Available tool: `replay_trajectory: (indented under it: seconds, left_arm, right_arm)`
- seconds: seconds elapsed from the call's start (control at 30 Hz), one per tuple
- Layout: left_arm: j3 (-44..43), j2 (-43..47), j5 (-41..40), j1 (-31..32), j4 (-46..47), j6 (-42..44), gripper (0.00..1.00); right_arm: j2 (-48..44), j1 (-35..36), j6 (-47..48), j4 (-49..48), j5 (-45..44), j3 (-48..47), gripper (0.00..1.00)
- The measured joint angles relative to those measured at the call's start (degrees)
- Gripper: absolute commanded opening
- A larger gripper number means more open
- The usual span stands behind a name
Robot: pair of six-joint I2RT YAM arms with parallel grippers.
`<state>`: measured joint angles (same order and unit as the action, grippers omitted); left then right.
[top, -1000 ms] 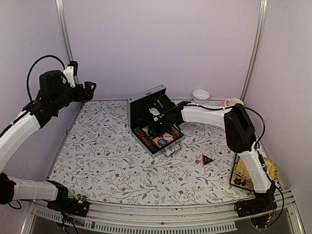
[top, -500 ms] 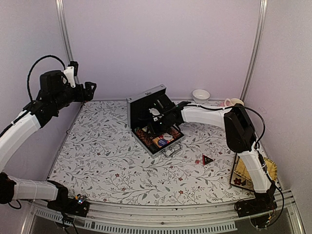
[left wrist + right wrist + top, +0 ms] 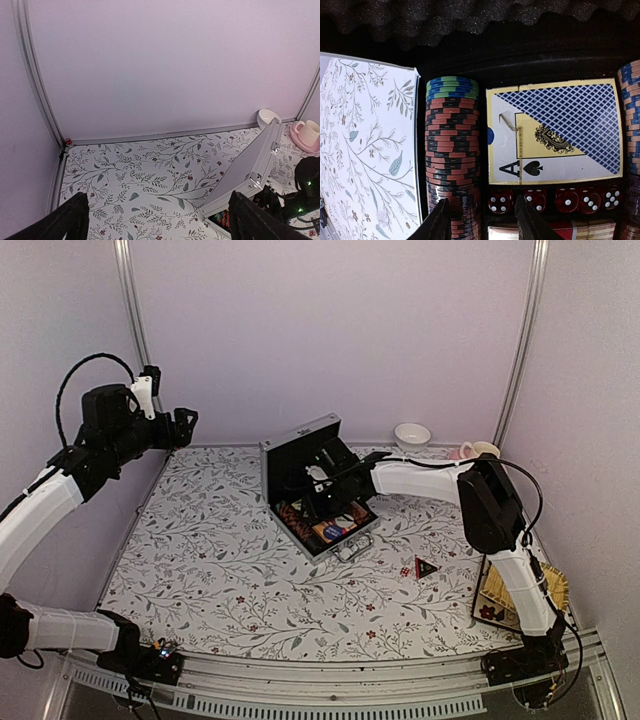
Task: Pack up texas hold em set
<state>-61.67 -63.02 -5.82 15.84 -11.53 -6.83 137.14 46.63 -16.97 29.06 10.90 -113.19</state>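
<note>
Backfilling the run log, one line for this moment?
right gripper: open above chip stack in open briefcase | left gripper: open, raised, empty | triangular marker: on table

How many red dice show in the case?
5. One row below the card pack: first die, second, third, fourth, fifth, left to right. The right tool may hide more.

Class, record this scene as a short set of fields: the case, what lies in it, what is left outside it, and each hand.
Case: silver briefcase, open, lid up
In the case: chip stack, card deck, row of red dice
Outside the case: triangular marker, lying on the table
Left hand: open, empty, raised away from the case
Right hand: open, inside the case over the chip stack and dice
</note>
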Motion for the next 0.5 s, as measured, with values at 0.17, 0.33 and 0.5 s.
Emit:
replay_trajectory:
  seconds: [0.17, 0.33, 0.5]
  left_arm:
    - [0.0, 0.0, 0.0, 0.0, 0.0, 0.0, 0.97]
    - [0.0, 0.0, 0.0, 0.0, 0.0, 0.0, 0.97]
    - [0.0, 0.0, 0.0, 0.0, 0.0, 0.0, 0.97]
  right_arm:
    - [0.0, 0.0, -0.1, 0.0, 0.0, 0.0, 0.45]
    - [0.0, 0.3, -0.2, -0.2, 0.3, 0.0, 0.46]
    - [0.0, 0.6, -0.1, -0.7, 1.1, 0.4, 0.46]
